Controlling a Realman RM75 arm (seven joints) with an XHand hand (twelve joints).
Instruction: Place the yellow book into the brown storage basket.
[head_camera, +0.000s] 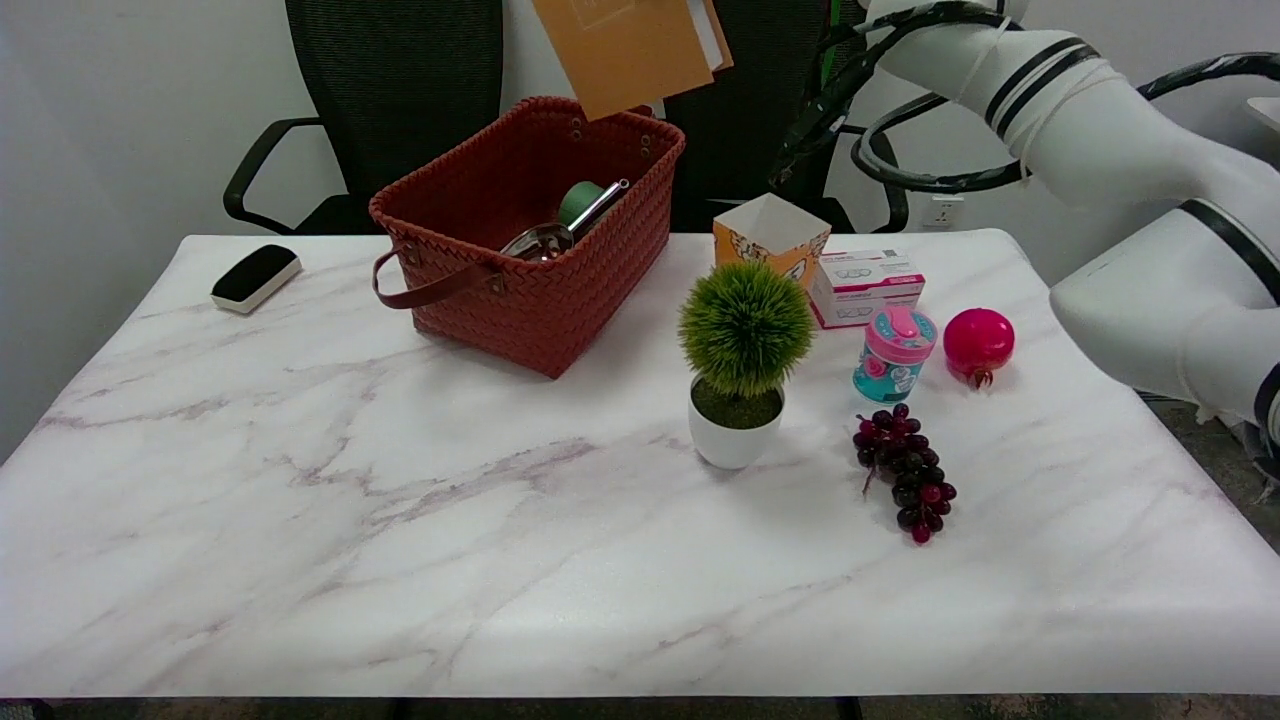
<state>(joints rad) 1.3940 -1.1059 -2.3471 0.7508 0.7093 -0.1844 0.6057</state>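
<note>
Looks like an office or lab room. Two black mesh-backed office chairs with armrests (395, 90) pushed up to a white marble-patterned table (400, 520), against a plain pale grey wall (120, 100) with a white power socket (940, 212). Staged on the tabletop, a small artificial green plant in a white pot (740, 360).
</note>
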